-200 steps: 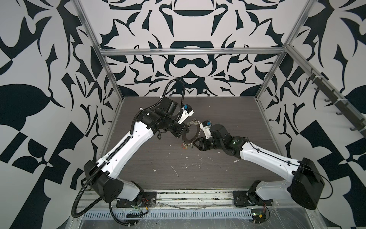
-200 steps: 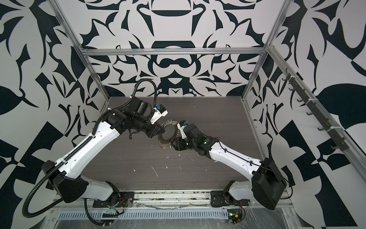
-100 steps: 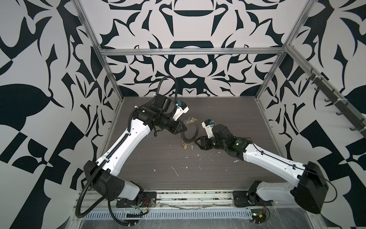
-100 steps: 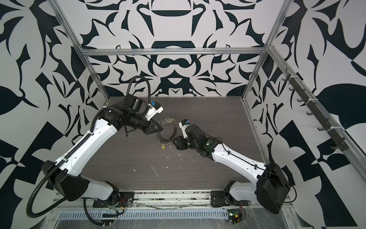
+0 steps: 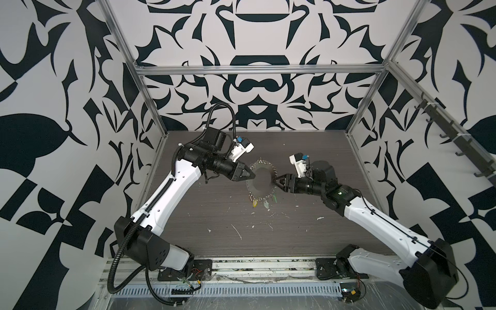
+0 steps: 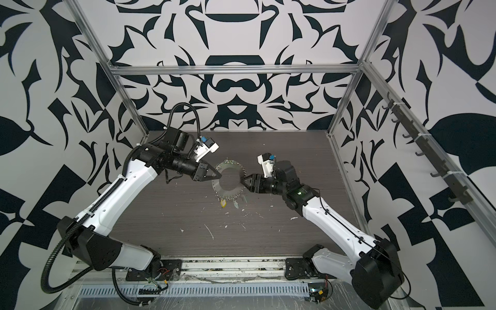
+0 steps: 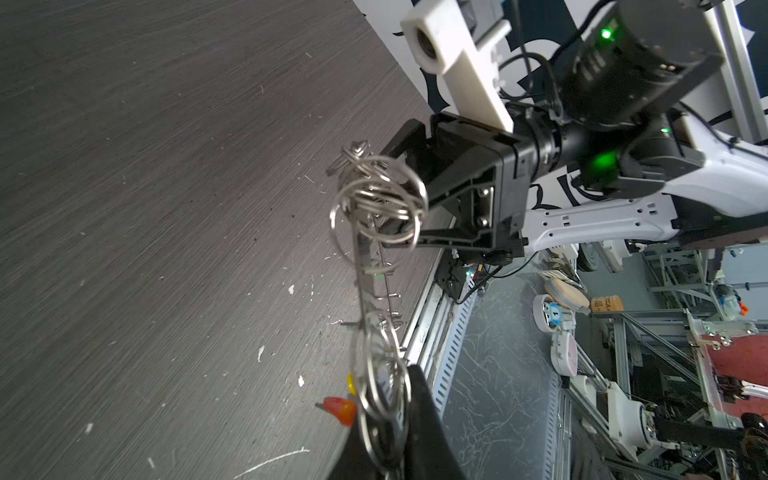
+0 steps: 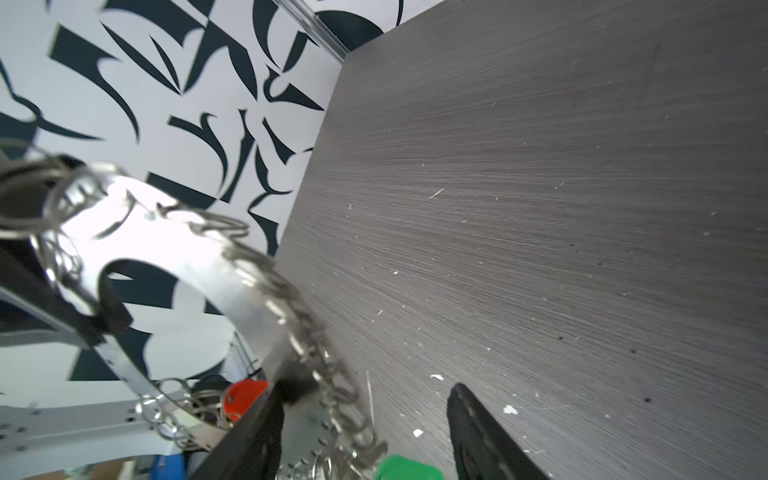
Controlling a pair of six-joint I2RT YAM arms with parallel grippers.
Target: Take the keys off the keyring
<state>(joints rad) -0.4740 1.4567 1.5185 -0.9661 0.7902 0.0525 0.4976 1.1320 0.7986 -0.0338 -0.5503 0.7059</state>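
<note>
The keyring (image 5: 259,191) (image 6: 228,192) hangs in the air above the dark table, its wide hole facing up in both top views. My left gripper (image 5: 252,175) (image 7: 386,436) is shut on its left rim, among the wire loops (image 7: 380,199). My right gripper (image 5: 275,182) (image 8: 374,390) stands open and straddles the opposite rim (image 8: 208,257), which lies against one finger (image 8: 257,436). Keys dangle from the lower rim with a yellow tag (image 5: 254,211), a green tag (image 5: 274,198) (image 8: 409,469) and a red-orange tag (image 7: 340,409) (image 8: 243,397).
White scraps (image 5: 237,232) lie scattered over the table's front half. Patterned walls and aluminium posts (image 5: 150,107) close in three sides. A slotted rail (image 5: 241,291) runs along the front edge, and a rack of hooks (image 5: 456,142) is on the right wall.
The left gripper has swung back to the left and turned the keyring, so it now shows as a full circle. The right gripper's jaws have spread wider around the ring's right rim.
</note>
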